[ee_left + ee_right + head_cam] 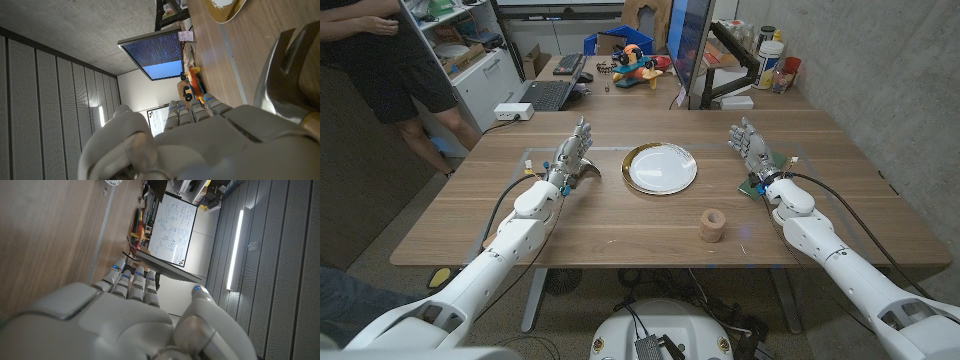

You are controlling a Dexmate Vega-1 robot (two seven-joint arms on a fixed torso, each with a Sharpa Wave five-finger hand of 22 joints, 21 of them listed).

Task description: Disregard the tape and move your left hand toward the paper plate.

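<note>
While the left hand's fingers (pixel 578 140) stand loosely spread — empty — the paper plate (pixel 661 167) lies just beside them.

white gold-rimmed paper plate (pixel 661 168), brown tape (pixel 712 225)

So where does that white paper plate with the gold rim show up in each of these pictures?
Head view: the paper plate lies mid-table, between the two hands.
Left wrist view: its gold rim peeks in at the top edge.
Right wrist view: a bit of its edge at the top, hard to be sure.
Shared landmark: the wooden table.
</note>
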